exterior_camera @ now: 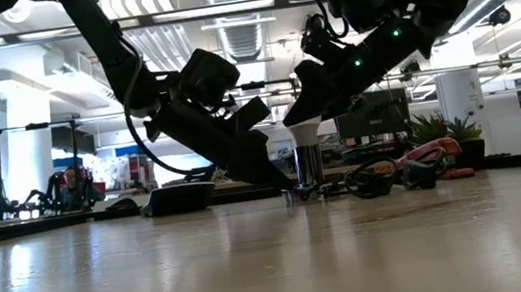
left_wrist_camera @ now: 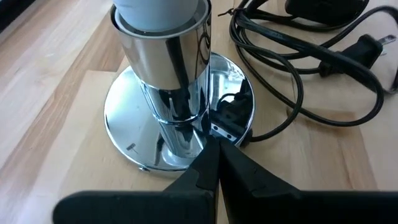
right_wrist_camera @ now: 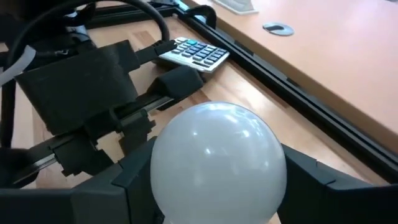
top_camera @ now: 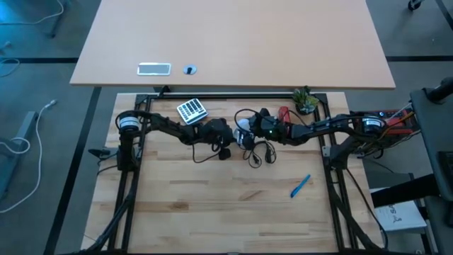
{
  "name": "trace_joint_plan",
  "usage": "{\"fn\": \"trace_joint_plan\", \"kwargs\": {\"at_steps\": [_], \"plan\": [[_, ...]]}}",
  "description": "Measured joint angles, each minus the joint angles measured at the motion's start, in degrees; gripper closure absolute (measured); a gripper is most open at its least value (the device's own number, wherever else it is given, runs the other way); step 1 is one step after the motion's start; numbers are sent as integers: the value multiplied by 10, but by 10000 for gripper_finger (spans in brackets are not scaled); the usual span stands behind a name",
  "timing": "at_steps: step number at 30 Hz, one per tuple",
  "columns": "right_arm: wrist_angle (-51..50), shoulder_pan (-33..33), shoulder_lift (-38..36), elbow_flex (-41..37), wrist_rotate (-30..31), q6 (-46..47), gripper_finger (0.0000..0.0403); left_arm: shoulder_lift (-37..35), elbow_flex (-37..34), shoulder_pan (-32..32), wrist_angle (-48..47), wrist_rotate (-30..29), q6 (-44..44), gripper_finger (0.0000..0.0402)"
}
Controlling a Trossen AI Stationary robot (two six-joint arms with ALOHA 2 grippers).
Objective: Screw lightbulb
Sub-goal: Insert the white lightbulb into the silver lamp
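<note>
- Two arms meet mid-tabletop (top_camera: 212,205), near its far edge.
- Right claw (right_wrist_camera: 217,186): fingers (right_wrist_camera: 99,186) spread to either side of the lightbulb (right_wrist_camera: 214,158), at the globe's flanks; can't tell if they press it or stand just off (right wrist view shows no clear gap).
- Lightbulb sits upright w/ its narrow end down in the chrome socket (left_wrist_camera: 168,81); white neck just inside the socket's rim.
- Socket stands on a round shiny base (left_wrist_camera: 124,112), black cord (left_wrist_camera: 298,81) coiled to its right, plug lying flat on the wood.
- Left claw (left_wrist_camera: 214,158): fingers pressed together, tips down at the base's near rim, touching or nearly so; holding nothing.
- Calculator (top_camera: 191,110) lies far-left of the socket, by the left arm.
- Red stapler (top_camera: 284,113) and small plant (top_camera: 306,100) at far right.
- Blue pen (top_camera: 300,186) on the near right, well apart from both claws.
</note>
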Motion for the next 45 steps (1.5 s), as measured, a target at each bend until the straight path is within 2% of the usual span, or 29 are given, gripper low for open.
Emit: {"fn": "trace_joint_plan", "kwargs": {"at_steps": [6,10,17,25,30,32,36,39,42,45], "plan": [[7,4,3,-8,41,45,169,1,-1,-1,21,13,-10,401],[45,7,3,-32,74,75,169,1,-1,-1,26,15,-15,401],[61,7,2,-46,75,108,169,-6,-1,-3,41,15,-17,401],[55,8,2,-46,51,65,169,-67,-13,5,53,18,-18,394],[54,8,2,-47,45,58,169,-77,-35,21,53,16,-33,346],[54,8,2,-47,42,60,169,-75,-39,23,60,13,-32,313],[57,8,2,-47,41,59,169,-37,-37,22,162,21,-25,236],[60,8,2,-47,41,62,169,-11,-35,24,183,21,-36,189],[62,8,3,-48,40,63,169,6,-27,27,186,20,-36,161],[64,9,3,-48,37,63,169,23,-20,26,195,6,-38,153]]}}
